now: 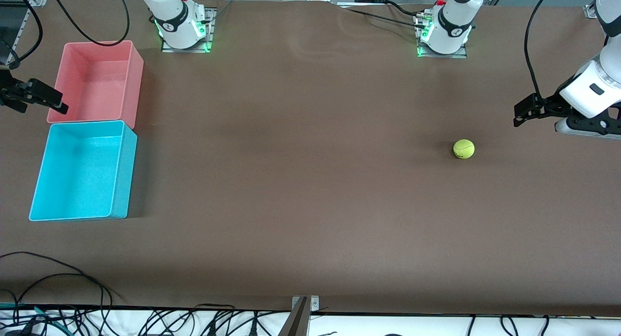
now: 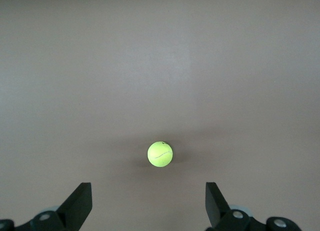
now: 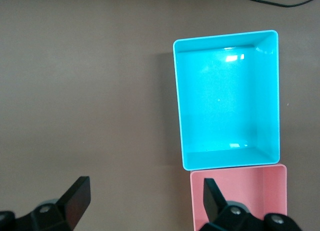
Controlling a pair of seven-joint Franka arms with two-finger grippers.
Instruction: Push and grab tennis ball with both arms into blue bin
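Observation:
The tennis ball (image 1: 464,149) lies alone on the brown table toward the left arm's end. In the left wrist view the ball (image 2: 160,154) sits ahead of the open fingers, apart from them. My left gripper (image 1: 523,112) is open and empty, high above the table, almost right over the ball; it also shows in the left wrist view (image 2: 146,206). The blue bin (image 1: 121,171) stands empty at the right arm's end; it also shows in the right wrist view (image 3: 227,106). My right gripper (image 1: 58,102) is open and empty high above the table beside the bins, toward the table's middle; it also shows in the right wrist view (image 3: 145,201).
The pink bin (image 1: 133,84) stands empty against the blue bin, farther from the front camera; it also shows in the right wrist view (image 3: 245,191). Black cables (image 1: 58,278) lie along the table's front edge. A wide stretch of table separates ball and bins.

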